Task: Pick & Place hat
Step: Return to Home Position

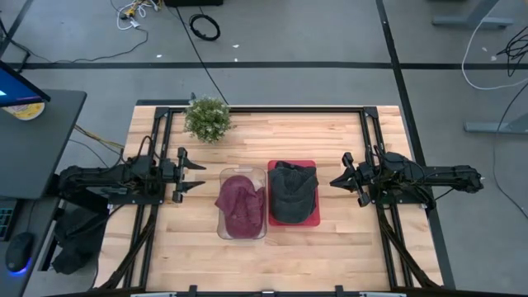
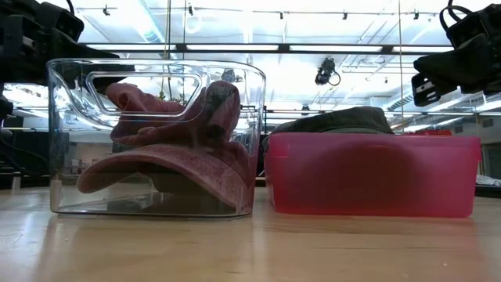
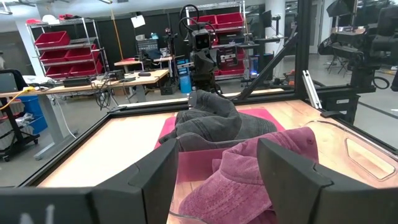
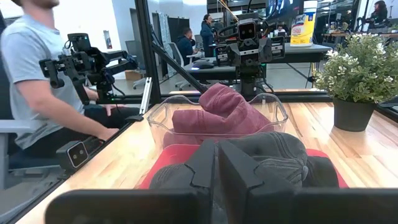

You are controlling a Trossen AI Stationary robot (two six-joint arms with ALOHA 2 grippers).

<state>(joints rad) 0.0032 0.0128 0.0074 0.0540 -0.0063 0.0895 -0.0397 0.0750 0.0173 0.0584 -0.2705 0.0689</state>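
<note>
A maroon hat [image 1: 241, 202] lies crumpled in a clear plastic bin [image 1: 223, 175] at the table's middle. Right of it, a dark grey hat [image 1: 293, 191] rests in a red bin [image 1: 314, 219], its crown rising above the rim [image 2: 337, 121]. My left gripper [image 1: 200, 175] hovers open just left of the clear bin, level, pointing at it; in its wrist view the maroon hat [image 3: 249, 180] shows between the fingers. My right gripper [image 1: 332, 181] is shut, level, just right of the red bin, pointing at the grey hat [image 4: 273, 155].
A potted plant [image 1: 207, 119] stands toward the far left of the table. Black frame rails [image 1: 247, 108] run along the table's far and side edges. A seated person [image 4: 37, 81] is beyond the table. Bare wood [image 1: 247, 264] lies near the front edge.
</note>
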